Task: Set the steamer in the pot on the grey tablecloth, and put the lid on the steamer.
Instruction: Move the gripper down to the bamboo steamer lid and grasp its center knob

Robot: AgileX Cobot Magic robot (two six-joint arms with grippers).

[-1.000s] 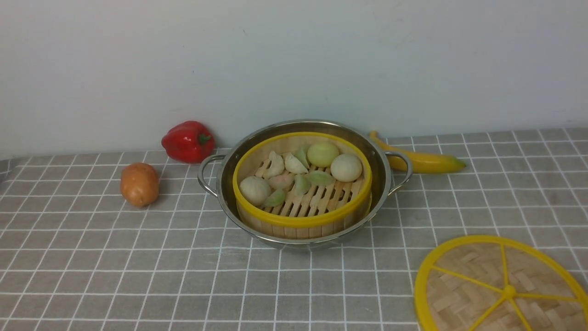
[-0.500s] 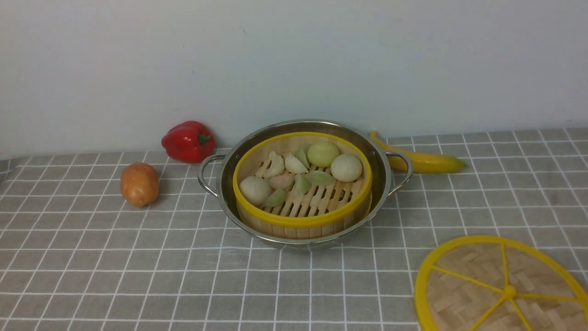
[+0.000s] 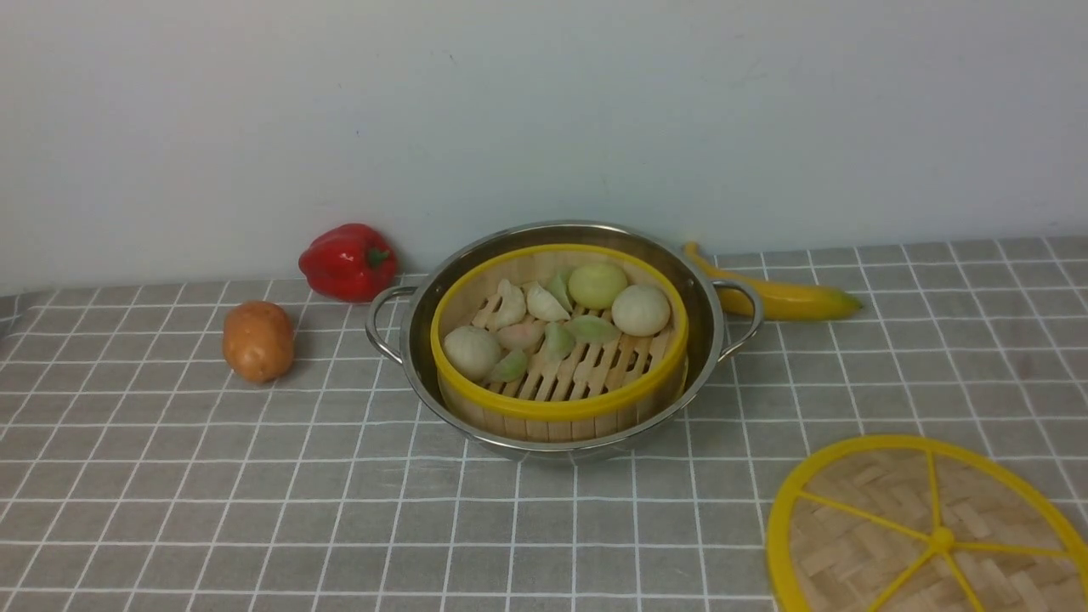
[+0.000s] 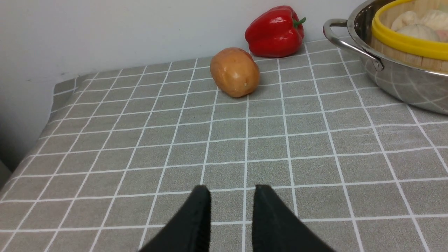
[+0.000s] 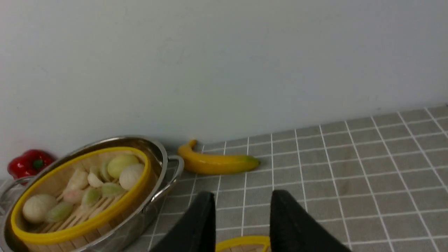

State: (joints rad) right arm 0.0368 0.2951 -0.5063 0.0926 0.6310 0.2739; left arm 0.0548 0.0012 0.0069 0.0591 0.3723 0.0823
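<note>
Front view: steamer point(image 3: 557, 408) sits inside the pot point(image 3: 704, 327) at centre frame, on the grey tablecloth point(image 3: 212, 493), with bare steel showing around it. First step looks done. The lid point(image 3: 926, 531) lies flat on the cloth at lower right of the frame, well apart from the pot and partly cut off by the frame edge. Neither arm shows in this view.

Left wrist view: left gripper point(image 4: 231, 189) hangs over bare cloth, fingers a little apart, nothing between them.
Right wrist view: right gripper point(image 5: 243, 194) has its fingers spread and empty. A sliver of the lid's yellow rim shows just under them, with no contact visible.

Handling, lid (judgement):
- probably light and stiff, a woven panel in a thick rim
- rim is the likeliest hold; the weave may dent and the thin spokes may flex
- lying flat, so one finger must get under the edge; it may slide on the cloth
- needs to go down level and centred on the steamer's rim

Count:
- steamer 1, pot 1 (2 loop handles), lid 1
- round buns in the steamer 3; dumplings about 7, some overlapping, so count unsure
- red bell pepper point(image 3: 347, 262) 1, left of the pot by the wall
- potato point(image 3: 257, 340) 1, nearer the left edge
- banana point(image 3: 786, 297) 1, right of the pot, behind its handle
- grippers 2
</note>
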